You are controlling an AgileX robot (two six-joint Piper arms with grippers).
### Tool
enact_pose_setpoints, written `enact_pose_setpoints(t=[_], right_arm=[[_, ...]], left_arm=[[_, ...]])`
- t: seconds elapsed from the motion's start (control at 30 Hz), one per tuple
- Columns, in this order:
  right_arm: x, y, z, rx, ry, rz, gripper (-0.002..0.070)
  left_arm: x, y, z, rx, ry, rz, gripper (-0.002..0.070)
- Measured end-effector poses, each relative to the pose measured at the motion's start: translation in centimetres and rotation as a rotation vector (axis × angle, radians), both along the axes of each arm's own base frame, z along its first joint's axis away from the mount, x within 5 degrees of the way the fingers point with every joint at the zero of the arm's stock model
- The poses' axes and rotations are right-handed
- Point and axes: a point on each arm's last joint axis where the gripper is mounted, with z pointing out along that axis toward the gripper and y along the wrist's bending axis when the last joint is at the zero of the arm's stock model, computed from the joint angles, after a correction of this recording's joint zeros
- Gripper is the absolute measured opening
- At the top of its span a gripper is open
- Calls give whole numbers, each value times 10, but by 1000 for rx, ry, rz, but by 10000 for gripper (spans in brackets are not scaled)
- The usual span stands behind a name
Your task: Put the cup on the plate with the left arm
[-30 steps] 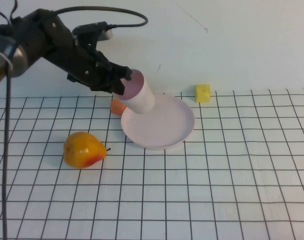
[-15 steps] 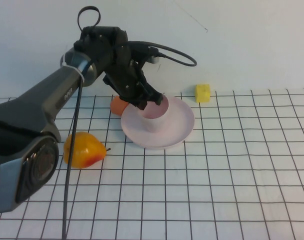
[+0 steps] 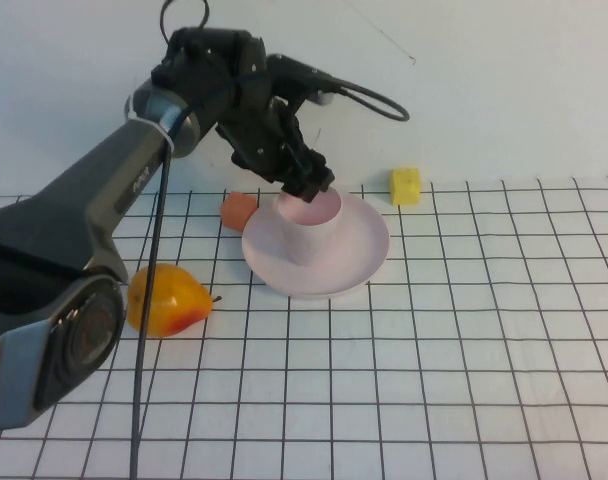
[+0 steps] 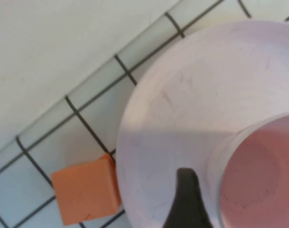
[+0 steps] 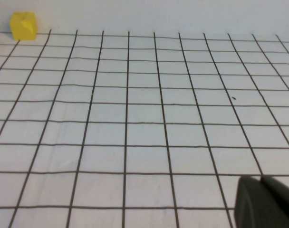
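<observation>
The left hand (image 3: 306, 186), reaching down from 10 o'clock, hovers apart over the upright cup (image 3: 308, 226) on the plate (image 3: 359, 255). The right hand (image 5: 265, 203) lies low over the worktop (image 5: 144, 118); its grip cannot be told.

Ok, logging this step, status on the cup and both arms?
Left gripper at the cup's rim, grip state unclear. Cup upright on the plate. Right gripper parked over bare grid. Orange block beside the plate, not obstructing.

L arm reaches far over the table, left gripper (image 3: 306, 186) pointing down; right gripper (image 5: 263, 202) low (barely visible).
</observation>
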Motion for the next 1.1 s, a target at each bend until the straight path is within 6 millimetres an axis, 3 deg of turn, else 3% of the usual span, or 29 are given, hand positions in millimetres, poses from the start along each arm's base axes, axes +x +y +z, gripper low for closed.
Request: enact_pose_setpoints(t=[0.13, 0.27, 0.33, 0.53, 0.67, 0.87, 0.97, 1.1], right_arm=[[0, 0, 0, 0, 0, 0, -2], [0, 0, 0, 0, 0, 0, -2], [0, 0, 0, 0, 0, 0, -2], [0, 0, 0, 0, 0, 0, -2], [0, 0, 0, 0, 0, 0, -2], [0, 0, 0, 0, 0, 0, -2], [0, 0, 0, 0, 0, 0, -2], [0, 0, 0, 0, 0, 0, -2]], left_arm=[[-8, 4, 55, -28, -99, -11, 368], [-32, 19, 126, -29, -247, 9, 129], [-47, 32, 158, -3, -315, 42, 55], [-107, 78, 250, 39, -526, 248, 5], [-155, 102, 298, -17, -624, 315, 3], [-228, 135, 348, -85, -743, 367, 0], [-253, 148, 357, -88, -778, 398, 0], [-272, 158, 350, -91, -783, 423, -1]])
